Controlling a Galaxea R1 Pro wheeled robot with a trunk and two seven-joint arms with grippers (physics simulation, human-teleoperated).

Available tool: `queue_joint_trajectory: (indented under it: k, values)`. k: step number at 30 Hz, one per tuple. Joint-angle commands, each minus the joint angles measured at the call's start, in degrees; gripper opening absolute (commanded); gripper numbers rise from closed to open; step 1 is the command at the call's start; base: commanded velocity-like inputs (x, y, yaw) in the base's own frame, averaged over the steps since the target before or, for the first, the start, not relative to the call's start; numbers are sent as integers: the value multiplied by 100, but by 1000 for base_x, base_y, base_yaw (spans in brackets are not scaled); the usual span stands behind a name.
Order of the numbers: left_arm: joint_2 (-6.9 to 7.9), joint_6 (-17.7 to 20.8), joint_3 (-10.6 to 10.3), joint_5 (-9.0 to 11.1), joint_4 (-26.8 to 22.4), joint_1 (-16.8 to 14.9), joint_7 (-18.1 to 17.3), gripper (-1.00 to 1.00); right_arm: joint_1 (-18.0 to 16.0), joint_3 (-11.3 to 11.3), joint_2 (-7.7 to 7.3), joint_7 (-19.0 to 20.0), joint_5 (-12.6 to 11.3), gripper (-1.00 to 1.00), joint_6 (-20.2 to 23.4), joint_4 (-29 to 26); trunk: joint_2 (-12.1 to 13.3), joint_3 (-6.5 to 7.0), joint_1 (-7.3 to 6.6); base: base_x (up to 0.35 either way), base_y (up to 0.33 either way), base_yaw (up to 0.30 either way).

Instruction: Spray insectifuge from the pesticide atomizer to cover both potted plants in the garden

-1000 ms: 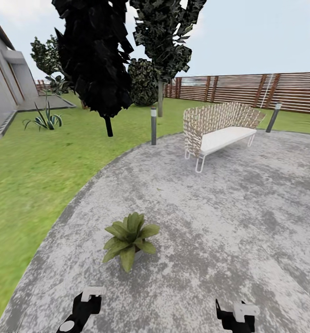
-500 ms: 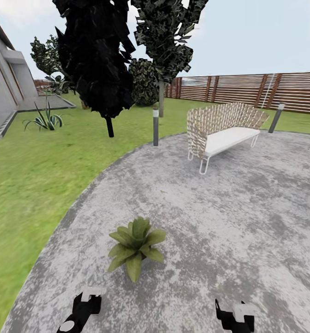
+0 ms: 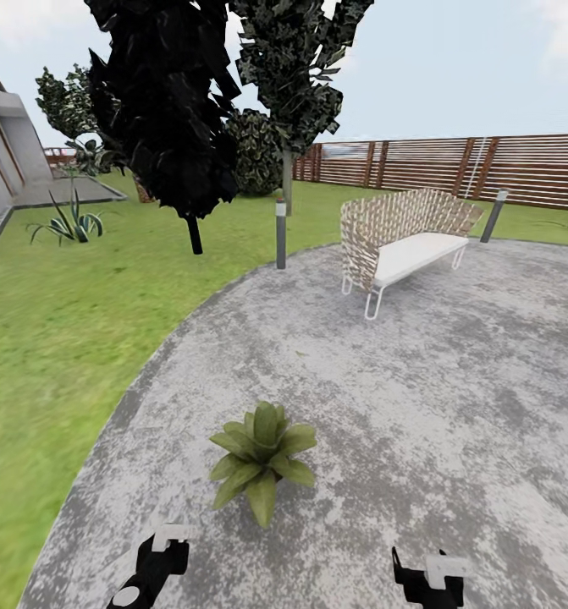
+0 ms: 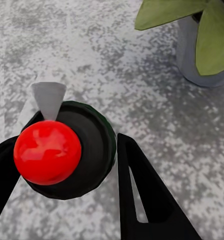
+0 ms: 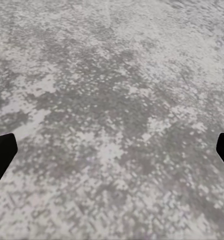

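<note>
My left gripper (image 4: pixel 67 170) is shut on the pesticide atomizer (image 4: pixel 92 140), a dark green bottle seen from above with a red ball cap (image 4: pixel 47 152) and a white nozzle (image 4: pixel 48 99). In the head view that gripper (image 3: pixel 161 554) hangs low at the left, just short of a potted plant (image 3: pixel 262 457) standing on the grey stone patio (image 3: pixel 419 397). The plant's leaves (image 4: pixel 212 35) and grey pot (image 4: pixel 192 57) also show close ahead in the left wrist view. My right gripper (image 3: pixel 427 579) is open over bare stone, with its fingertips (image 5: pixel 2 152) wide apart.
A wicker bench (image 3: pixel 402 237) with a white seat stands at the patio's far side. Grey lamp posts (image 3: pixel 281 233) (image 3: pixel 493 216) mark the patio rim. Lawn (image 3: pixel 63 321) lies to the left, with dark trees (image 3: pixel 178 127), an agave (image 3: pixel 68 224) and a wooden fence (image 3: pixel 487 165) beyond.
The whole head view has shifted, so the camera has moved; the potted plant now shows a little lower and further right. Both grippers hold the same pose.
</note>
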Motion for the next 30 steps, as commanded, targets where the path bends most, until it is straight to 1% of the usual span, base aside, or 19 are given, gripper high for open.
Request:
queue_joint_trajectory:
  k: [1,4,6,10,11,12,13,14,15,16,17,19,21,22,23,24,27,29,30]
  values:
    - [-2,-18,-4,-16,5,-3,-3,-100,-3,7,0,-17,6,100,-14,-1,-2,-5,-1,1,16,-3]
    - [10,-19,-24,-31,-30,2,2,-100,-3,17,-15,-9,18,100,-8,-11,-2,-5,-1,-14,5,-1]
    - [31,-16,-43,-37,-58,0,2,-100,-3,17,-19,-3,116,100,-6,-21,-2,-4,-1,-167,1,0]
    - [68,-3,-52,-60,-77,-2,3,-100,-3,6,-22,2,609,100,-5,-89,-2,-4,-1,-238,0,0]
    - [75,2,-51,-125,-80,-7,3,-100,-3,4,-22,3,878,100,-5,-168,-2,-4,-1,-99,0,0]
    - [83,8,-49,-210,-83,-14,0,-100,-3,3,-22,3,1053,100,-5,-236,-2,-4,-1,-63,0,0]
    - [96,14,-46,-328,-86,-21,-7,-100,-3,3,-22,3,1215,100,-2,-310,-2,-4,-1,-40,0,0]
    - [107,16,-47,-397,-87,-23,-14,-100,-3,3,-22,3,1292,100,-1,-348,-2,-4,-1,-32,0,0]
    - [133,20,-45,-549,-87,-25,-40,-100,-3,3,-22,6,1434,100,1,-422,-2,-4,-1,-21,0,0]
    - [169,26,-45,-827,-89,-30,-128,-100,-3,4,-22,14,1640,100,7,-514,-2,-4,-1,-11,0,0]
    - [176,29,-45,-933,-88,-30,-175,-100,-3,6,-22,22,1713,100,8,-539,-2,-4,-1,-8,0,0]
    - [202,54,-43,-1412,-83,-25,-458,-100,-4,9,-14,190,2065,100,11,-607,-2,-4,-1,-4,0,0]
    - [229,86,-29,-1924,-79,-53,-851,-100,-5,10,3,646,2532,100,28,-648,-2,-4,-1,-2,0,0]
    - [242,92,-24,-2030,-80,-60,-951,-100,-10,10,7,775,2647,100,37,-655,-2,-4,-1,-1,0,0]
    - [308,114,-19,-2287,-94,-77,-1238,-100,-37,6,14,1168,2944,100,95,-671,-2,-4,-1,0,0,0]
    - [362,144,-22,-2416,-107,-89,-1437,-100,-70,5,17,1429,3090,100,169,-681,-2,-4,-1,0,0,0]
    - [461,335,-34,-2774,-189,-175,-2175,-100,-245,6,27,2208,3313,100,449,-704,-2,-4,-1,0,0,0]
    - [497,487,-35,-3129,-328,-297,-2806,-100,-397,9,29,2766,3368,100,554,-724,-2,-4,-1,0,0,0]
    - [502,525,-34,-3228,-369,-327,-2958,-100,-434,9,29,2904,3376,100,569,-728,-2,-4,-1,0,0,0]
